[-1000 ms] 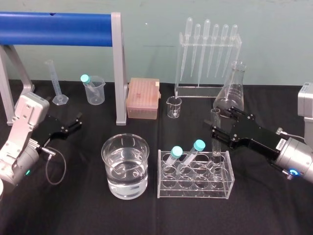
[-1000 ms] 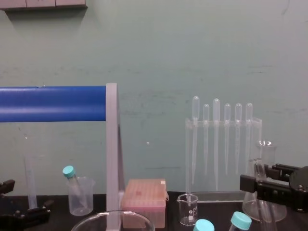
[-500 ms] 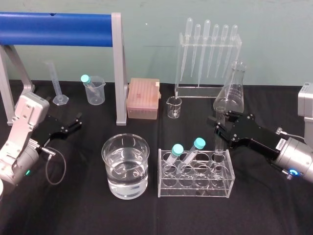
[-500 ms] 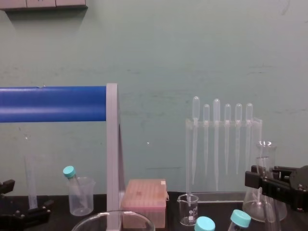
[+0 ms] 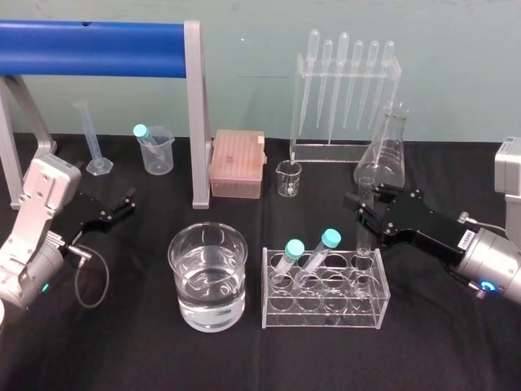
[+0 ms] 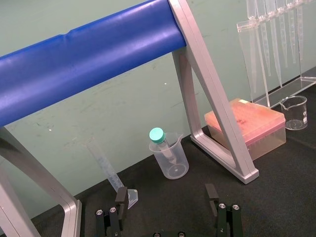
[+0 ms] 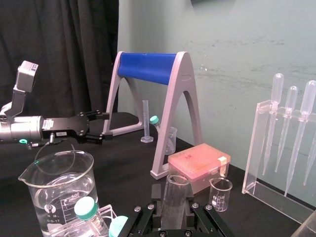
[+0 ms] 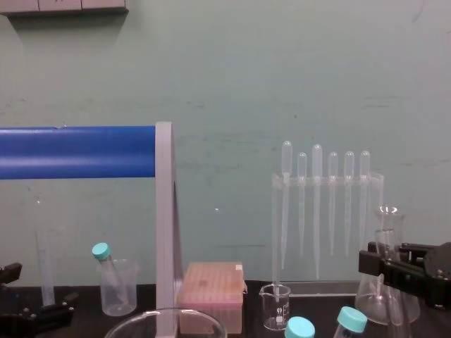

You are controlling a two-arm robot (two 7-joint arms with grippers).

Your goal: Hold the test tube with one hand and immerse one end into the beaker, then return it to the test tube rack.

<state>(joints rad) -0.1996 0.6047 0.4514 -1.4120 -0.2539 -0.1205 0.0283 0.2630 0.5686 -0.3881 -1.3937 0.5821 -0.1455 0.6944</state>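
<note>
Glossy glass beaker (image 5: 181, 277), matt black tablecloth (image 5: 130, 342)

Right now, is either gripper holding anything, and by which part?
The right gripper grips the long clear glass test tube near its top, below the rim; the left gripper holds nothing.

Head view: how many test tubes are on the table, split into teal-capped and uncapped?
Teal-capped tubes: 3, two in the rack, one in the plastic beaker
Uncapped test tube: 1, gripped by the right hand
Total: 4
</note>
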